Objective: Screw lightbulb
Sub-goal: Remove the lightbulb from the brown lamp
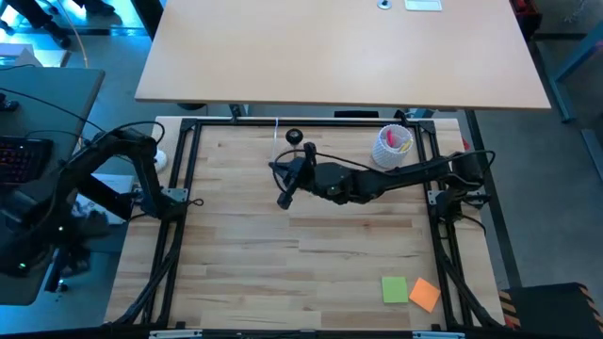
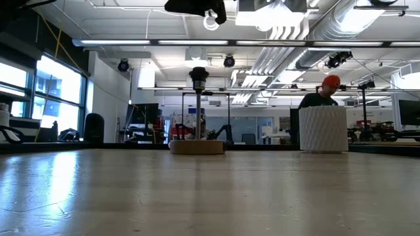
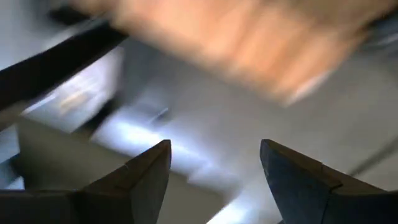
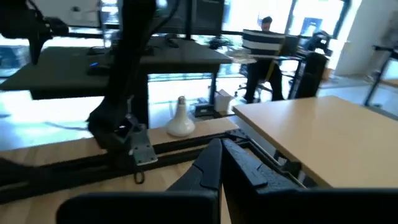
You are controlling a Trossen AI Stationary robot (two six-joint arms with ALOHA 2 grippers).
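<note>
The right arm (image 1: pixel 396 179) reaches from its mount at the bench's (image 1: pixel 311 254) right edge across toward the middle, stretched nearly flat and low to the left. Its right claw (image 1: pixel 285 195) hangs above the wood near the centre, fingers pressed together and pinching nothing; in its own wrist view the two dark fingers (image 4: pixel 227 163) meet with no gap between them. In the low view this claw shows only at the top edge, well above the bench.

Just past that claw, toward the far rail, stands the stand (image 1: pixel 295 138), a round wooden base with a black socket post (image 2: pixel 198 77) rising upright; the socket is bare. To the right of it, near the far right corner, sits a white ribbed cup (image 1: pixel 393 146) with coloured contents. Two sticky notes, green (image 1: pixel 395 289) and orange (image 1: pixel 425 295), lie on the near right part of the bench.

The left arm (image 1: pixel 113 174) is folded back off the bench's left edge, elbow high. Its left claw (image 3: pixel 214 177) is spread wide and empty, pointing away at blurred surroundings.

The lightbulb (image 4: pixel 180 121) rests outside the frame at the bench's far left corner, beside the left arm's base, globe down and screw base up; from above it shows as a small white shape (image 1: pixel 160 158).

A person (image 2: pixel 323 92) sits behind the cup, far off in the room.
</note>
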